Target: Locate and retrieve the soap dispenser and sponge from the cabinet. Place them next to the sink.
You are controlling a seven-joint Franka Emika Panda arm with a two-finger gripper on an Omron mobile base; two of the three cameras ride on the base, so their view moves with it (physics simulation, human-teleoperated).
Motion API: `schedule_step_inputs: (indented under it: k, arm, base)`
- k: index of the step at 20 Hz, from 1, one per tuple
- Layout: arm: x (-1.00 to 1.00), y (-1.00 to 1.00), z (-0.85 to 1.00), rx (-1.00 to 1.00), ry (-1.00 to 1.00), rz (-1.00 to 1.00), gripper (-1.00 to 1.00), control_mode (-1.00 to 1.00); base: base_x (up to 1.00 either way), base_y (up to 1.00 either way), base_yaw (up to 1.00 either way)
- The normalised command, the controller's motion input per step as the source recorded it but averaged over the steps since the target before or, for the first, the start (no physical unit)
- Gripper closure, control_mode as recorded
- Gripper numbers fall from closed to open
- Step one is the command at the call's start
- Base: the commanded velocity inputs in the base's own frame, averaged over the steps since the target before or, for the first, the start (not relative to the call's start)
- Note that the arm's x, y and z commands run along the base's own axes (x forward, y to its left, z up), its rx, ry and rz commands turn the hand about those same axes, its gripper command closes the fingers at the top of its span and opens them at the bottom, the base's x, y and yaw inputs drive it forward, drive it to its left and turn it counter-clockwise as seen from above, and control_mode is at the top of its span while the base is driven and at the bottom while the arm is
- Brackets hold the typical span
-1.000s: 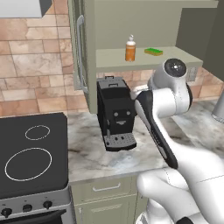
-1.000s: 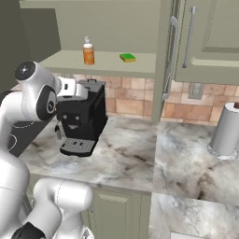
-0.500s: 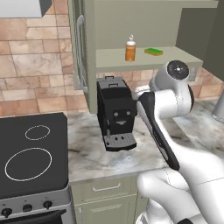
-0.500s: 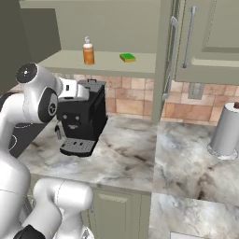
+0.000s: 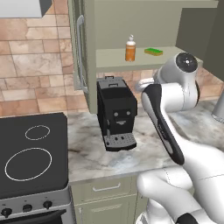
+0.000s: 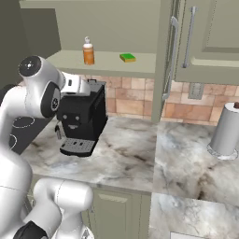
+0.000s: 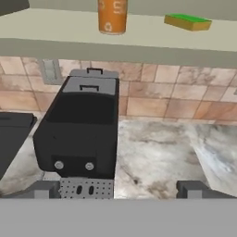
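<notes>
Orange soap dispenser (image 5: 130, 48) and green sponge (image 5: 153, 51) sit on the cabinet (image 5: 131, 61) shelf; gripper (image 7: 119, 189) spread wide below.

The open cabinet's shelf (image 5: 114, 60) is carrying the soap dispenser (image 5: 130, 48), standing upright, with the sponge (image 5: 153, 51) lying flat near it at about 3 o'clock, the two apart. Below, the marble counter (image 6: 135, 156) is bearing a black coffee machine (image 6: 82, 123) and, well off toward 3 o'clock, a paper towel roll (image 6: 226, 130) standing upright.
</notes>
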Motion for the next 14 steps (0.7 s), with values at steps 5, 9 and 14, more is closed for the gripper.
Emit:
schedule_step_inputs:
  k: [5,9,14]
  arm:
    - [0.00,0.00,0.28,0.09,-0.04,0.00,-1.00,-1.00]
    - [0.00,0.00,0.28,0.06,-0.07,0.00,-1.00,-1.00]
    - [-0.01,0.00,0.23,0.03,-0.12,0.00,-1.00,-1.00]
  base:
    - [0.00,0.00,0.00]
    - [0.00,0.00,0.00]
    - [0.00,0.00,0.00]
